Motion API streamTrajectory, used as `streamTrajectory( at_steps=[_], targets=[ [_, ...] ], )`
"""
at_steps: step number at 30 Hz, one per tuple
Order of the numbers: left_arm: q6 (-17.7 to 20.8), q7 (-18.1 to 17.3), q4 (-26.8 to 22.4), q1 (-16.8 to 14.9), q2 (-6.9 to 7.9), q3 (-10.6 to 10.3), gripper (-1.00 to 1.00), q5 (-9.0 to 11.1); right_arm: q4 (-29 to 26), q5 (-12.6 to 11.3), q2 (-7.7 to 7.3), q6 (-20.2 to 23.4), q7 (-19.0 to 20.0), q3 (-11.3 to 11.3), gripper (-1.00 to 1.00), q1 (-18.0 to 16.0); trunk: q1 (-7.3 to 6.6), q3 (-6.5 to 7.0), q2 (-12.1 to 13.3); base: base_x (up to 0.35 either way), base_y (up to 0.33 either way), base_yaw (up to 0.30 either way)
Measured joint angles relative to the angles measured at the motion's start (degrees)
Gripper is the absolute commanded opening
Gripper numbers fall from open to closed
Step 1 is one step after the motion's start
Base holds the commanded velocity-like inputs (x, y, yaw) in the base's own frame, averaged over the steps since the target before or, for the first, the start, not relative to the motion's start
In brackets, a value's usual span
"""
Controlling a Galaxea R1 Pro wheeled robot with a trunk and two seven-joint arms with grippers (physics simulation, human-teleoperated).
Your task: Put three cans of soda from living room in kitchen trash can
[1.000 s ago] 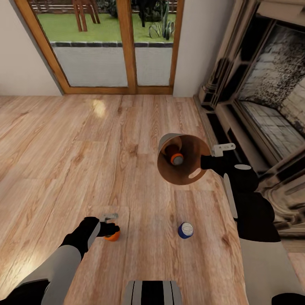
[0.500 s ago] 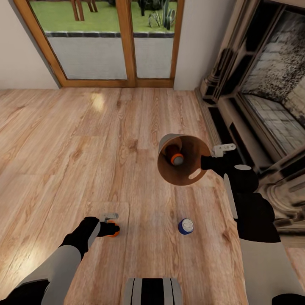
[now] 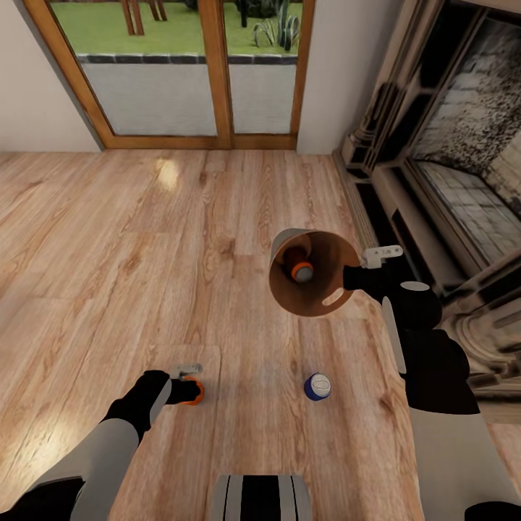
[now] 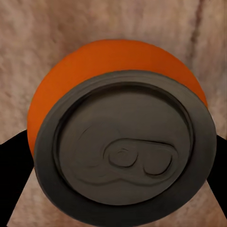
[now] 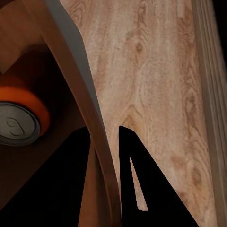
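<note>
Head view: claw (image 3: 189, 391) perhaps hiding can (image 3: 196, 391)

The trash can (image 3: 318, 278) hangs over the floor (image 3: 108, 253) in the right claw (image 3: 350, 278), which clamps its rim, and one soda can (image 3: 299, 269) lies inside it. At 6 o'clock from it a second can (image 3: 317, 386) stands on the floor. At 9 o'clock from that one, the left claw (image 3: 192, 391) holds the third can (image 4: 118, 137). The glass doors (image 3: 188, 72) are at 12 o'clock, the fireplace (image 3: 463, 145) at 2 o'clock.
</note>
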Motion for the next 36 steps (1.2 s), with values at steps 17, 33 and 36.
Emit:
streamTrajectory(
  at_steps=[17,33,36],
  targets=[
    [0.14,0.06,0.02,-0.07,-0.13,0.09,-1.0,-0.12,0.03,0.01,0.0,0.0,0.07,0.0,-1.0,1.36,-0.16,1.32,0.08,0.0,0.0,0.0],
    [0.16,-0.07,0.0,-0.09,-0.13,0.08,-1.0,-0.18,0.24,0.37,0.06,0.0,0.02,0.08,-1.0,1.49,-0.57,4.87,0.29,0.0,0.0,0.0],
    [0.21,-0.13,0.0,-0.09,-0.13,0.07,-1.0,-0.18,0.53,0.37,0.08,0.01,0.01,0.09,-1.0,1.59,-0.65,5.53,0.33,0.0,0.0,0.0]
  ],
)
